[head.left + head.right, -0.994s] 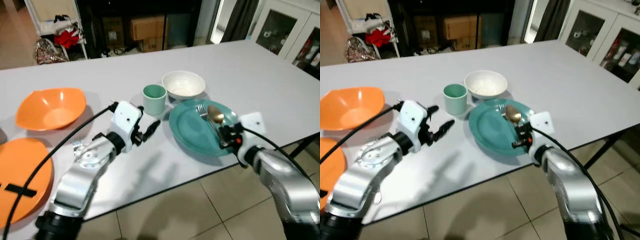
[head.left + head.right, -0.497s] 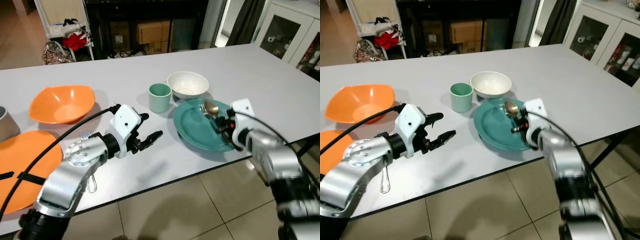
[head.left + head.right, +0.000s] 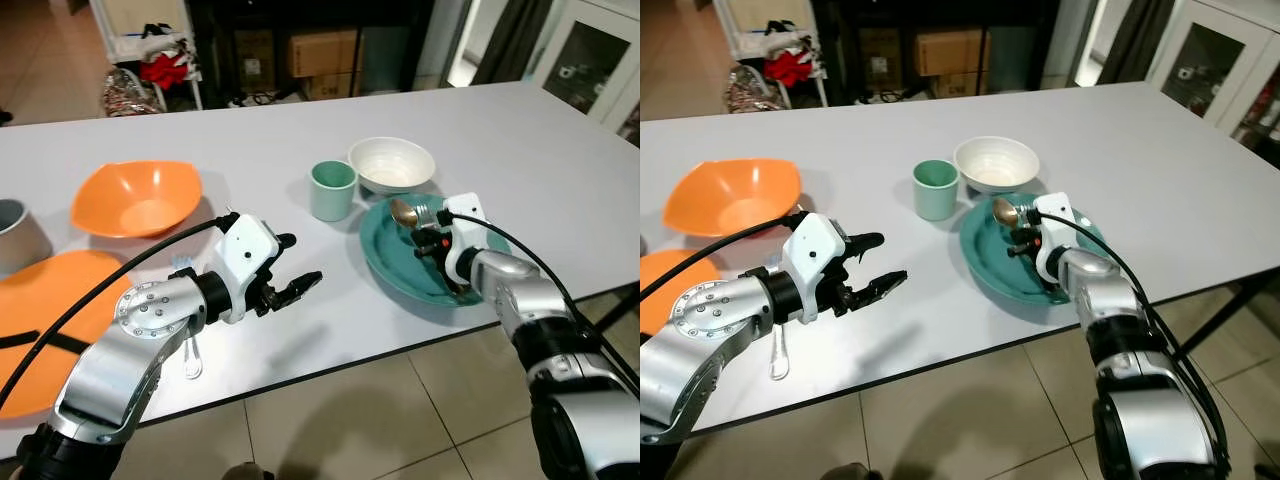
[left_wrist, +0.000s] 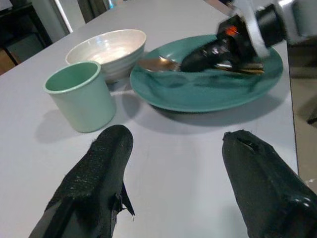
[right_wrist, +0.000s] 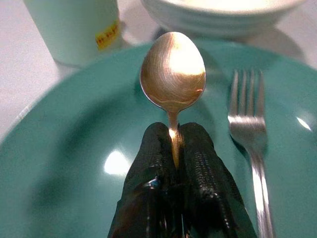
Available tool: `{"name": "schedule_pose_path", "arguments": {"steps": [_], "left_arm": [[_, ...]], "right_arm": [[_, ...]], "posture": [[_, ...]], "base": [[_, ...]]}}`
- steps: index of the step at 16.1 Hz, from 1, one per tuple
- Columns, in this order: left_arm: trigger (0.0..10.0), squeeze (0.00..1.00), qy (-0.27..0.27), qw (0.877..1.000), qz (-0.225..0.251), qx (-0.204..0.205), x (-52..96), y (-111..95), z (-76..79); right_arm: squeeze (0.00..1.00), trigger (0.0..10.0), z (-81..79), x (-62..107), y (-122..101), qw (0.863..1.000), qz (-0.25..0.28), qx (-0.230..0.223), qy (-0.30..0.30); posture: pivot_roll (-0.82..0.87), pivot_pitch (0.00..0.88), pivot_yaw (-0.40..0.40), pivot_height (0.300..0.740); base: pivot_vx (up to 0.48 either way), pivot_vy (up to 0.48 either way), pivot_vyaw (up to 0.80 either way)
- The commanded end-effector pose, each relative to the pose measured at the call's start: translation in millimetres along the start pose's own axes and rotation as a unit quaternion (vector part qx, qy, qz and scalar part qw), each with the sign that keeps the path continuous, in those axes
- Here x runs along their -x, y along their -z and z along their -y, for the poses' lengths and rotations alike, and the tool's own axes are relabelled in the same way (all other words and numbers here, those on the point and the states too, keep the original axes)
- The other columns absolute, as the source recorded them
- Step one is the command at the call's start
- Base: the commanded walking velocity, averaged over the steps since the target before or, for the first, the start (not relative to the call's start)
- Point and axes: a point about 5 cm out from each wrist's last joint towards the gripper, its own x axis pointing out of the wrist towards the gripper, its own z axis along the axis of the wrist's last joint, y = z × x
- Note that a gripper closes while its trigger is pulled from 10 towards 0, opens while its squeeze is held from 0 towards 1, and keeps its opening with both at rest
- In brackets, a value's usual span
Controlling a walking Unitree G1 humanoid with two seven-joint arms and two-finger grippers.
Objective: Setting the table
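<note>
Since a second ago our right end effector (image 5: 173, 148) has carried the spoon (image 5: 173, 74) toward the plate's far rim, nearer the white bowl (image 3: 391, 163); it pinches the handle, bowl of the spoon over the teal plate (image 3: 395, 262), beside the fork (image 5: 246, 116); our left end effector (image 3: 290, 270) hovers spread above the table (image 3: 520, 130); one cup (image 3: 332, 189) stands near; cutlery likely remains to be laid out; one orange bowl (image 3: 137, 198).

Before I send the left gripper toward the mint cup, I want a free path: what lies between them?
Bare white table. In the left wrist view the left gripper is open, with only tabletop up to the mint cup.
</note>
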Motion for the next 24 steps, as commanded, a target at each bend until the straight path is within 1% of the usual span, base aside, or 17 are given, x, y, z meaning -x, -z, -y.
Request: {"name": "schedule_pose_path", "arguments": {"steps": [1, 3, 4, 9, 10, 11, 12, 13, 15, 18, 19, 20, 21, 22, 23, 24], "left_arm": [[10.0, 0.00, 0.007, 1.000, 0.002, -0.003, 2.5, -2.9, 1.0], [10.0, 0.00, 0.012, 1.000, -0.004, -0.004, 5.1, -3.0, 2.3], [10.0, 0.00, 0.015, 1.000, -0.005, -0.003, 6.0, -3.2, 3.8], [10.0, 0.00, 0.016, 1.000, -0.006, 0.001, 6.0, -3.3, 5.3], [10.0, 0.00, 0.016, 1.000, -0.007, 0.003, 5.7, -3.0, 5.6], [10.0, 0.00, 0.016, 1.000, -0.006, 0.003, 5.6, -3.0, 5.6], [10.0, 0.00, 0.016, 1.000, -0.007, 0.003, 5.2, -3.0, 5.3], [10.0, 0.00, 0.012, 1.000, -0.008, -0.001, 5.1, -2.6, 4.0], [10.0, 0.00, 0.007, 1.000, -0.008, 0.000, 5.7, -2.3, 2.6], [10.0, 0.00, -0.025, 1.000, 0.006, 0.010, 4.0, -0.5, -1.1], [10.0, 0.00, -0.042, 0.999, 0.014, 0.019, 3.5, 0.5, -2.6], [10.0, 0.00, -0.067, 0.997, 0.024, 0.027, 3.6, 0.5, -4.9], [10.0, 0.00, -0.093, 0.995, 0.030, 0.038, 3.0, 0.5, -7.1], [10.0, 0.00, -0.126, 0.990, 0.038, 0.051, 1.7, -0.3, -10.7], [10.0, 0.00, -0.178, 0.981, 0.052, 0.058, -0.5, -1.8, -13.5], [10.0, 0.00, -0.216, 0.973, 0.050, 0.059, -2.1, -0.7, -15.5]], "right_arm": [[0.00, 10.0, 1.7, -1.0, -6.8, 1.000, 0.015, -0.001, 0.004], [0.00, 10.0, -0.9, -5.2, -6.7, 1.000, 0.015, -0.012, 0.004], [0.00, 10.0, -1.5, -6.4, -3.3, 1.000, 0.006, -0.016, 0.006], [0.00, 10.0, 0.8, -5.0, 11.2, 1.000, -0.020, -0.016, 0.010], [0.09, 10.0, 1.6, -4.0, 16.2, 0.999, -0.027, -0.023, 0.007], [0.40, 10.0, 2.4, -3.6, 17.8, 0.999, -0.029, -0.024, 0.009], [0.76, 10.0, 4.7, -2.8, 19.8, 0.999, -0.033, -0.026, 0.016], [1.00, 10.0, 7.9, -2.1, 18.2, 0.999, -0.027, -0.036, 0.026], [1.00, 10.0, 9.0, -1.4, 12.6, 0.999, -0.014, -0.034, 0.022], [1.00, 10.0, 8.9, 6.6, -6.0, 0.999, 0.052, -0.012, 0.003], [1.00, 10.0, 6.3, 15.2, -17.6, 0.995, 0.095, 0.000, -0.006], [1.00, 10.0, 1.2, 27.9, -30.4, 0.990, 0.141, 0.003, -0.013], [1.00, 10.0, -7.1, 41.6, -39.6, 0.984, 0.175, 0.015, -0.023], [1.00, 10.0, -14.5, 52.6, -43.5, 0.981, 0.192, 0.025, -0.025], [1.00, 10.0, -27.6, 71.7, -43.2, 0.975, 0.217, 0.032, -0.013], [1.00, 10.0, -32.9, 81.8, -35.9, 0.976, 0.216, 0.036, 0.011]], "posture": [[0.08, 0.000, -0.030, 0.740], [0.09, 0.000, -0.027, 0.740], [0.09, 0.000, -0.032, 0.740], [0.09, 0.000, -0.038, 0.740], [0.08, 0.000, -0.037, 0.740], [0.08, 0.000, -0.037, 0.740], [0.08, 0.000, -0.035, 0.740], [0.09, 0.000, -0.034, 0.740], [0.08, 0.000, -0.032, 0.740], [0.07, 0.000, -0.038, 0.740], [0.06, 0.000, -0.034, 0.740], [0.05, 0.000, -0.030, 0.740], [0.04, 0.000, -0.030, 0.740], [0.03, 0.000, -0.031, 0.740], [0.01, 0.000, -0.035, 0.740], [0.01, 0.000, -0.035, 0.740]], "base": [[0.000, 0.000, 0.00], [0.000, 0.000, 0.00], [0.000, 0.000, 0.00], [0.000, 0.000, 0.00], [0.000, 0.000, 0.00], [0.000, 0.000, 0.00], [0.000, 0.000, 0.00], [0.000, 0.000, 0.00], [0.000, 0.000, 0.00], [0.000, 0.000, 0.00], [0.000, 0.000, 0.00], [0.000, 0.000, 0.00], [0.000, 0.000, 0.00], [0.000, 0.000, 0.00], [0.000, 0.000, 0.00], [0.000, 0.000, 0.00]]}}
